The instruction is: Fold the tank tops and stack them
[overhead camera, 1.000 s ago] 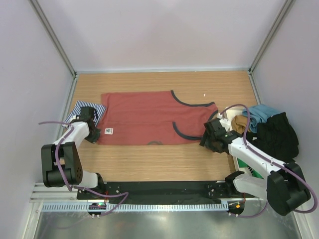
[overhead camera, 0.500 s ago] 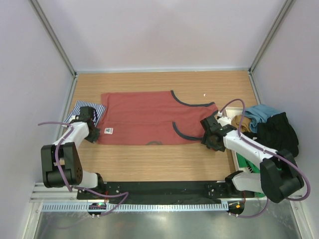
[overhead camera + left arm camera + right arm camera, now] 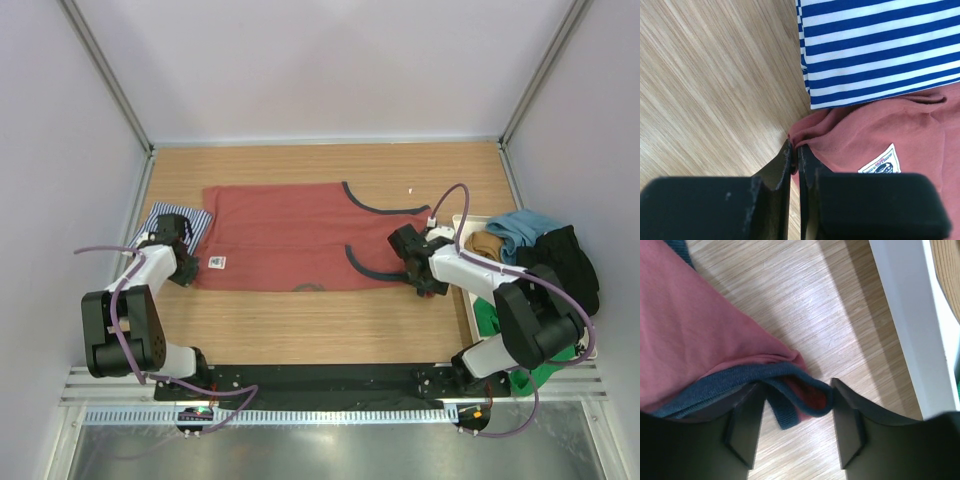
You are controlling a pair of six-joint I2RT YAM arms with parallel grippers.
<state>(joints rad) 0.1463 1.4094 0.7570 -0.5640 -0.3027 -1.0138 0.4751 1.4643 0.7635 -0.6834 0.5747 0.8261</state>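
Wood worktop (image 3: pixel 320 320): rust-red tank top (image 3: pixel 290 240) partly folded, touching the striped tank top (image 3: pixel 170 215) at left; left fingers (image 3: pixel 779 172) pinch its hem corner (image 3: pixel 797 137), right fingers (image 3: pixel 746 425) gape wide around a strap (image 3: pixel 790 390), probably to tension it for folding.

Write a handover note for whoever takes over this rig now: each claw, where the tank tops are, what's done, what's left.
Left claw: shut on the near left corner of the red top.
Right claw: open, jaws either side of that top's strap end, not gripping.
Red top: flat on the table, near side folded over toward the middle.
Striped top: small bundle at the left, touching the red top; looks folded.
To do: close the right claw, finish folding the red top, stack both.
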